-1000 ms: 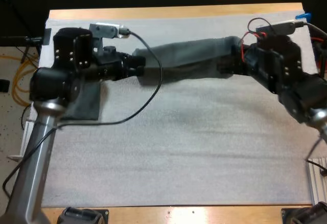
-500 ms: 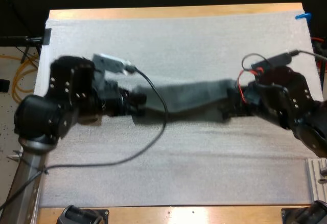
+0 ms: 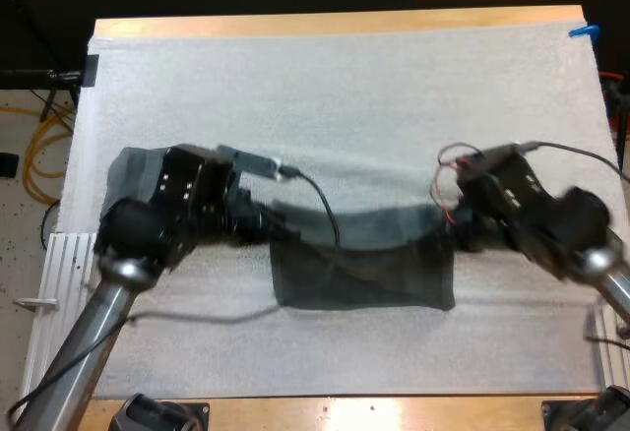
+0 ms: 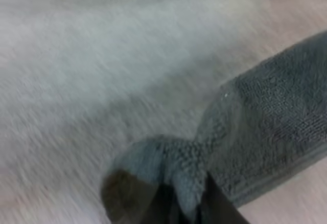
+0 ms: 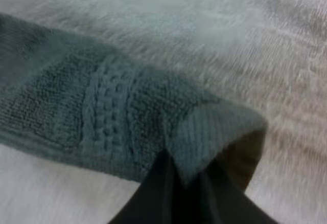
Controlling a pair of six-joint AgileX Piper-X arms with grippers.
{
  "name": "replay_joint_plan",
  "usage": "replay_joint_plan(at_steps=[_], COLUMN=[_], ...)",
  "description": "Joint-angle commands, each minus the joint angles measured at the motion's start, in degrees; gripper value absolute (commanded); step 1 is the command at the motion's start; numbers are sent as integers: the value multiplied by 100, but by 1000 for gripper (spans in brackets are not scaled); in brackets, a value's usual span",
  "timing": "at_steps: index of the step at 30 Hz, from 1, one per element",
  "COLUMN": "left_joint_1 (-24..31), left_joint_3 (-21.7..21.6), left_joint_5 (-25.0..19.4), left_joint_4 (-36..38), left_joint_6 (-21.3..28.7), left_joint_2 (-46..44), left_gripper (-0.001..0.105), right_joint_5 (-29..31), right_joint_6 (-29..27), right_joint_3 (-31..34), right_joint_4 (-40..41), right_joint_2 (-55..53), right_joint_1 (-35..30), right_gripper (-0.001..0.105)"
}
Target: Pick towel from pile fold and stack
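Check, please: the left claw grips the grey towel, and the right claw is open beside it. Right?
No: the right claw is shut on the towel too, as the right wrist view shows. The left claw does grip it.

White mat (image 3: 345, 87) covers the wooden table (image 3: 325, 24).

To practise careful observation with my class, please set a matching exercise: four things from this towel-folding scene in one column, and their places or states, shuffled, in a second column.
Column A
1. left gripper
2. held towel
3. second towel
4. white mat

Column B
a. covers the wooden table
b. shut on a towel corner
c. lies at the mat's left edge
d. runs from the left gripper to the right gripper

Pairs: 1-b; 2-d; 3-c; 4-a
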Motion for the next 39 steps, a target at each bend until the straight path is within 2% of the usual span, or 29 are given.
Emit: replay_joint_plan(at_steps=[1,5,7,12,25,31,32,35,37,39], left_joint_1=[152,514,700,887,1138,1138,1138,1138,1138,1138], left_joint_3=[114,232,231,231,231,231,231,231,231,231], left_joint_5=[-94,182,547,982,1017,1017,1028,1033,1060,1090], left_joint_4=[-621,-1666,-2198,-2869,-3823,-3940,-3958,-4118,-4320,-4481], left_joint_6=[-48,-34,-34,-121,-121,-121,-121,-81,-68,-69], left_joint_2=[184,822,1294,2157,3281,3441,3443,3445,3445,3445], left_gripper=[0,0,0,0,0,0,0,2,9,16], right_joint_5=[-62,-551,-790,-811,-971,-1033,-1033,-1163,-1171,-1171], right_joint_6=[7,7,23,163,1017,1058,1058,1058,1251,1442], right_joint_3=[48,55,32,9,9,9,9,9,9,9], right_joint_4=[-588,-1547,-1914,-2496,-3778,-3943,-3978,-4208,-4477,-4723], right_joint_2=[281,1074,1515,2238,3094,3182,3181,3181,3181,3181], right_joint_1=[-249,-724,-921,-1183,-1501,-1501,-1501,-1501,-1504,-1504], right_gripper=[1,1,1,1,1,2,4,22,46,59])
